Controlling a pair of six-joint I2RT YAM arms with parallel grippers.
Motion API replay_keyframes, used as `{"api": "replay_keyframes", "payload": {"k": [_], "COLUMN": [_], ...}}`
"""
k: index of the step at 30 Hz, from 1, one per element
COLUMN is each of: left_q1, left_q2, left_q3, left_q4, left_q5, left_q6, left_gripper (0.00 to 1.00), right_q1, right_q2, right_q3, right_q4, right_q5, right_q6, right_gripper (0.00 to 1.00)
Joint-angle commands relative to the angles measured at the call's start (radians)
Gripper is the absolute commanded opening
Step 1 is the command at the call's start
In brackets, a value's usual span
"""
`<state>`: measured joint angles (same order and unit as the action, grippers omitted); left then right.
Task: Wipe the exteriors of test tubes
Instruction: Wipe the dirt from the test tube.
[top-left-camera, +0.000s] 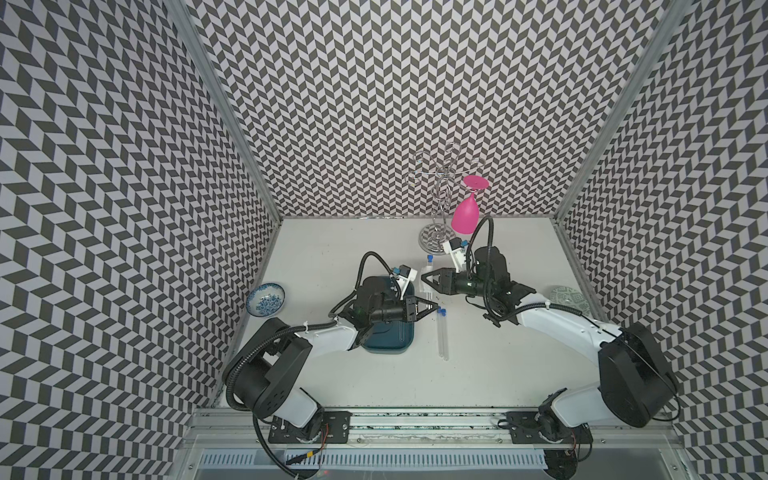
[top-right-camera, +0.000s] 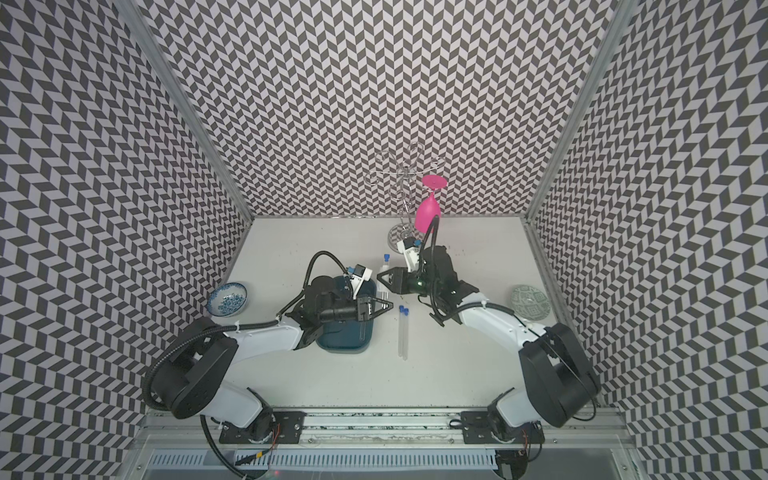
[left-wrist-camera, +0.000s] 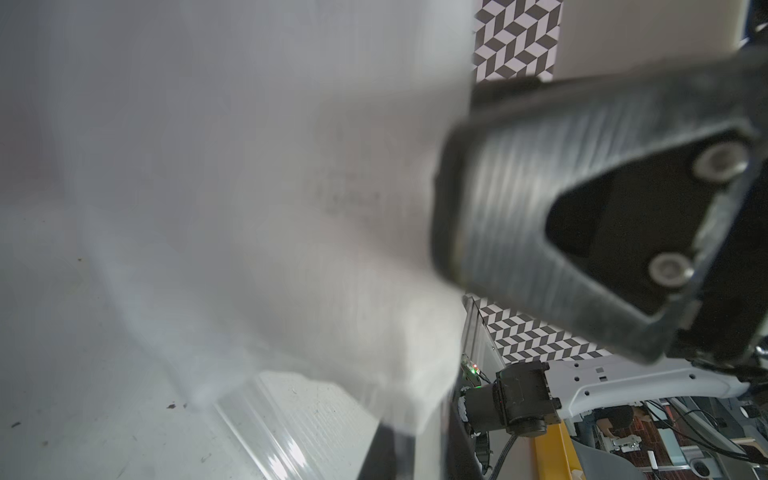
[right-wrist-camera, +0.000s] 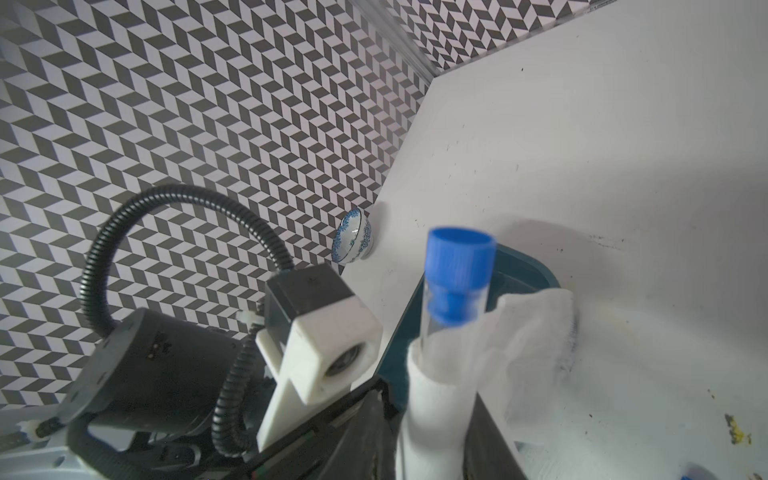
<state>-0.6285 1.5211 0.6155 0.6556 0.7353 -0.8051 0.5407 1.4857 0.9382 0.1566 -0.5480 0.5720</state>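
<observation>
White tabletop (top-left-camera: 374, 382) carries everything. We see both arms reaching in low over its middle, with the hands pointing at each other.

The left arm's wrist sits over the dark teal plastic tray (top-left-camera: 390, 345).

The right hand (top-left-camera: 426, 282) grasps the crumpled white tissue wad (right-wrist-camera: 532, 332). The wad wraps the body of one long clear test tube with a blue cap (right-wrist-camera: 457, 266). That tube is off the tabletop and tilted, with the cap toward the back wall and sticking out of the tissue.

The left hand (top-left-camera: 435, 308) is clenched, with its tips at that tube's lower end. We can't tell whether it actually pinches the tube.

Two more clear blue-capped test tubes (top-left-camera: 443, 336) lie side by side on the tabletop, touching each other. They are just right of the tray, and their caps are just beside the left hand's tips.
</observation>
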Motion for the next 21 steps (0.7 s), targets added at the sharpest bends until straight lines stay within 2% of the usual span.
{"api": "replay_keyframes", "payload": {"k": [1,7,16,21], "left_q1": [-0.003,-0.003,0.009,0.012], "left_q2": [-0.028,-0.037,-0.045,-0.045], "left_q3": [0.017,0.017,0.020,0.020], "left_q4": [-0.013,-0.016,-0.014,-0.013], "left_q5": [0.004,0.004,0.003,0.004], "left_q6": [0.009,0.009,0.006,0.006], "left_gripper": [0.14,0.14,0.14,0.14], "right_q1": [-0.008,-0.007,0.071,0.092], "right_q2": [0.030,0.044,-0.057,-0.072], "right_q3": [0.051,0.060,-0.157,-0.203], "right_q4": [0.017,0.030,0.118,0.136], "right_q5": [0.038,0.012,0.022,0.025], "right_q6": [-0.058,-0.068,0.010,0.029], "right_gripper": [0.29,0.20,0.20,0.22]}}
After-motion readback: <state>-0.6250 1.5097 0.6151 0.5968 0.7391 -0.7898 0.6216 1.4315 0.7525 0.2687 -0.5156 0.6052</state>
